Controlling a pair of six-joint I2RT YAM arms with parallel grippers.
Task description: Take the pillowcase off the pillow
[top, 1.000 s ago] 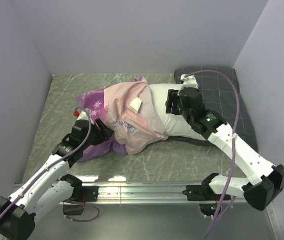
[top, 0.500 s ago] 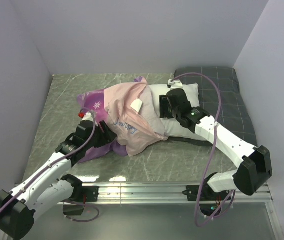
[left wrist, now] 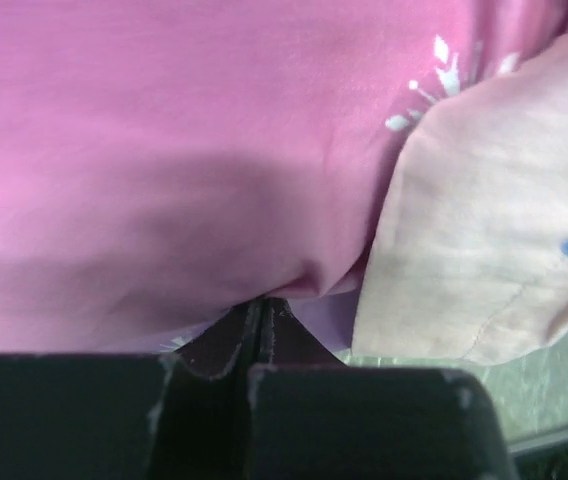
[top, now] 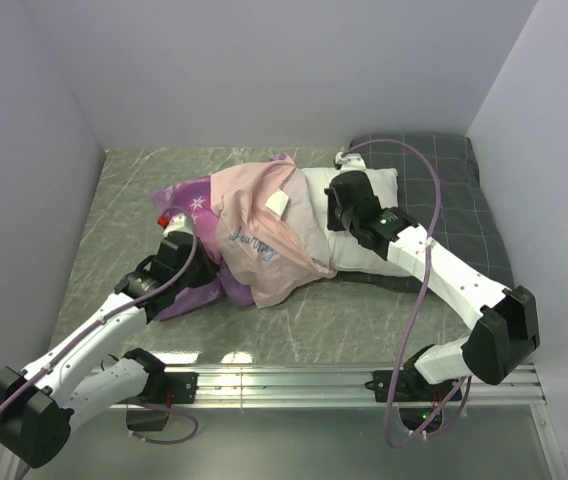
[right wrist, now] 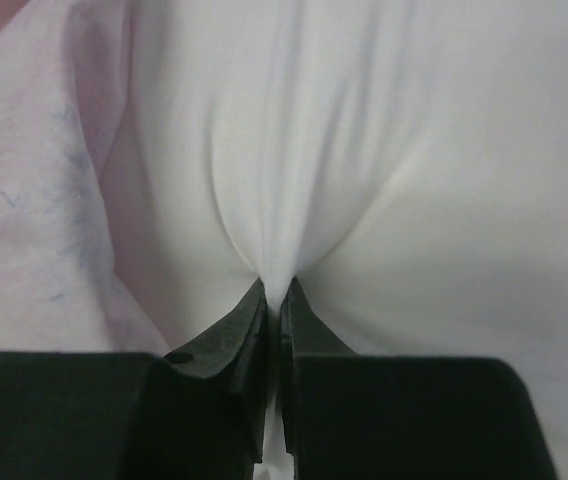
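Note:
The pillowcase (top: 264, 215) lies in a bunch at mid-table, pink-purple outside, pale salmon inside, and still covers the left end of the white pillow (top: 316, 195). My left gripper (top: 207, 265) is at its lower left edge. In the left wrist view the jaws of the left gripper (left wrist: 261, 305) are shut on a fold of the pink fabric (left wrist: 214, 150), beside the salmon inside (left wrist: 504, 230). My right gripper (top: 332, 215) sits on the pillow's bare part. In the right wrist view the right gripper (right wrist: 274, 290) is shut on a pinch of the pillow's white cloth (right wrist: 414, 150).
A dark grey checked pillow (top: 464, 200) lies at the back right, partly under the white one. Pale walls close in the marbled table (top: 124, 200) on the left, back and right. A metal rail (top: 284, 380) runs along the near edge.
Both grippers have gone from open to shut, the left on the pillowcase, the right on the pillow. The right gripper shifted left over the pillow, and the left one stayed nearly in place at the pillowcase.

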